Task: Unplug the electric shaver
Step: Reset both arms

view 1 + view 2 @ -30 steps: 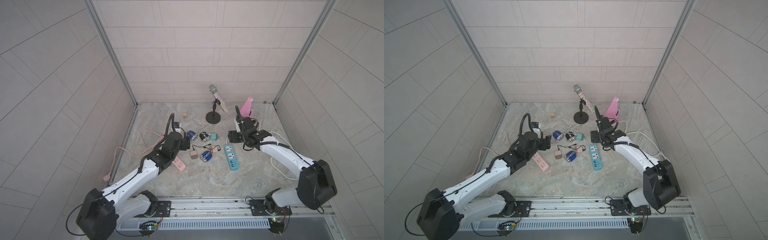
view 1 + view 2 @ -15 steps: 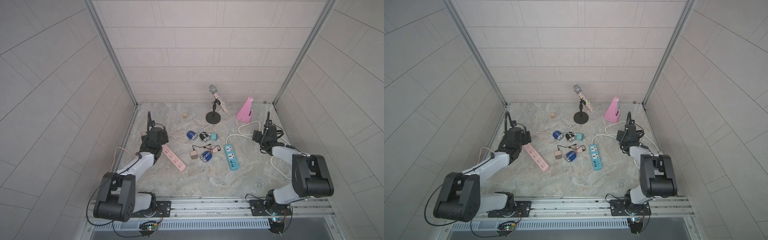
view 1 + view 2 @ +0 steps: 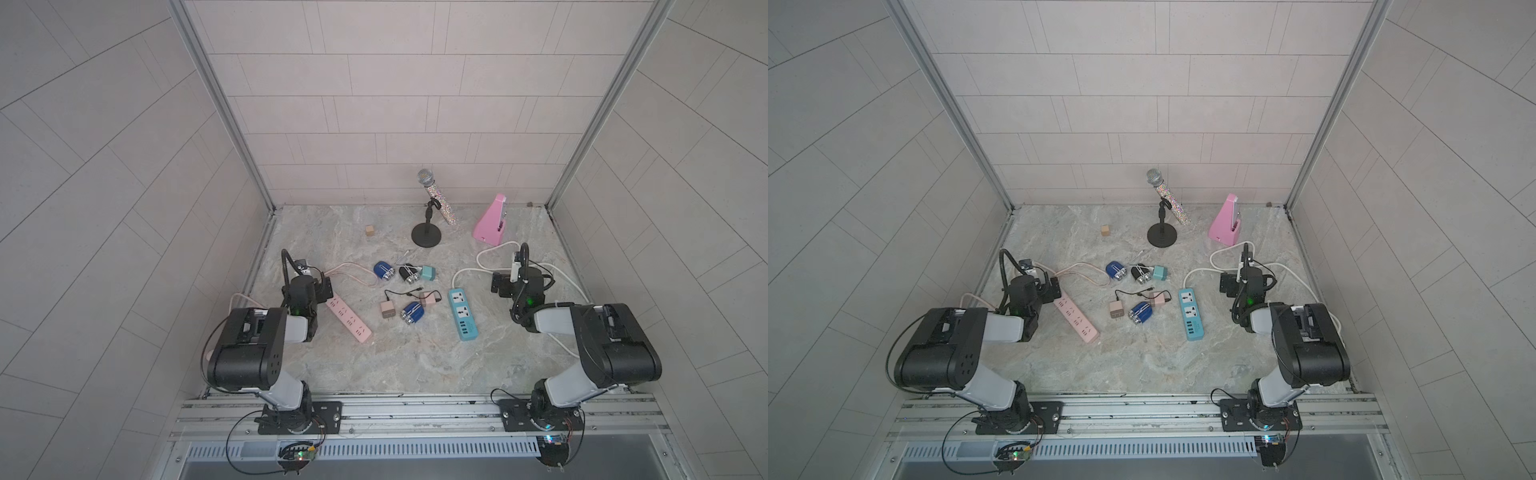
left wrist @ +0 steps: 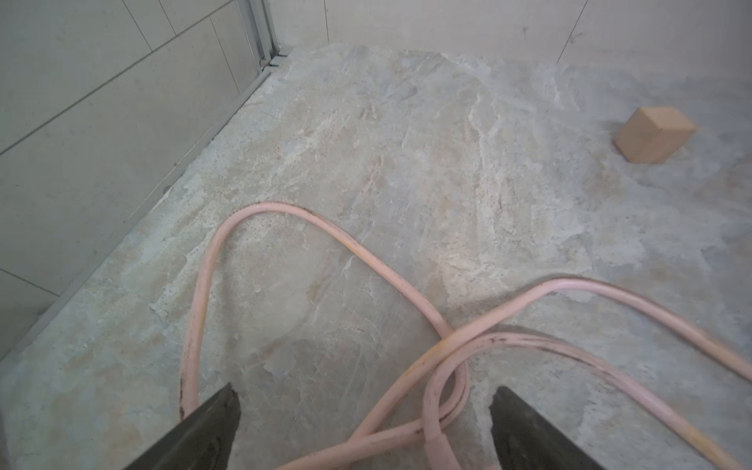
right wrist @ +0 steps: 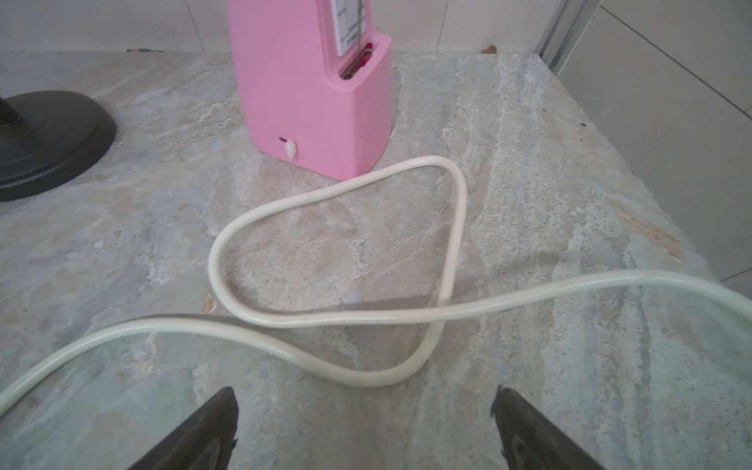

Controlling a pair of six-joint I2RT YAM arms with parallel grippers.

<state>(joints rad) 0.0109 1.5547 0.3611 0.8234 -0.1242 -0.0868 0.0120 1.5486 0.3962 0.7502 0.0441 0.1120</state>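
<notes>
Three small shavers with silver heads lie mid-table in both top views: a blue shaver (image 3: 383,270), a black shaver (image 3: 408,273) against a teal adapter (image 3: 428,273), and another blue shaver (image 3: 411,312) beside a pink adapter (image 3: 430,298) and a beige adapter (image 3: 387,309). The pink power strip (image 3: 348,319) and the blue power strip (image 3: 462,314) show bare sockets. My left gripper (image 3: 322,289) (image 4: 364,401) is open over the pink cord (image 4: 407,285). My right gripper (image 3: 498,284) (image 5: 364,401) is open over the white cord (image 5: 325,317). No shaver shows in either wrist view.
A microphone on a black stand (image 3: 427,235) and a pink metronome (image 3: 492,222) stand at the back. A small wooden cube (image 3: 370,230) (image 4: 655,134) lies back left. Walls close in the table on three sides, with both arms folded near the side walls.
Both arms have pulled back from the power strips in the middle to their own sides. The right gripper's jaws have spread wider. The shavers and adapters lie where they were.
</notes>
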